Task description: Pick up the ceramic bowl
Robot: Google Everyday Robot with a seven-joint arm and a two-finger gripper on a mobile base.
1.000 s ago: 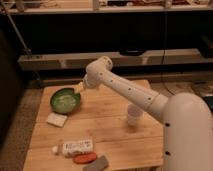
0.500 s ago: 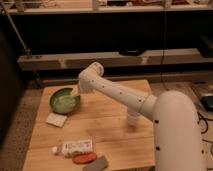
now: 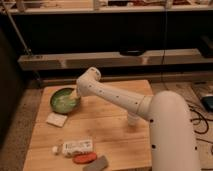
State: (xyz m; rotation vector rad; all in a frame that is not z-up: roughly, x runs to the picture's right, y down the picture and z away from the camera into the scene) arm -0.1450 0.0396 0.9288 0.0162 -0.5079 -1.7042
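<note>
The gripper (image 3: 75,93) sits at the right rim of the bowl (image 3: 60,101), low over it, and the view does not show whether it is open, closed or holding anything. It is pale and merges with the rim, so contact cannot be confirmed. The bowl stands upright at the table's (image 3: 112,134) far left corner, green with a darker rim and a paler inside.

The arm (image 3: 116,98) runs from the gripper up to a rounded joint, then slopes down to the right across the table to the robot's white body (image 3: 170,130) at the lower right. A white cup (image 3: 132,119) shows just beneath the arm, well apart from the bowl.

Near the bowl, toward the front, a flat white packet (image 3: 56,119) lies on the wood. At the front edge lie a white bottle (image 3: 76,147) on its side, a red item (image 3: 85,158) and a grey item (image 3: 96,164) close together. Behind the table runs a long low shelf (image 3: 90,61).
</note>
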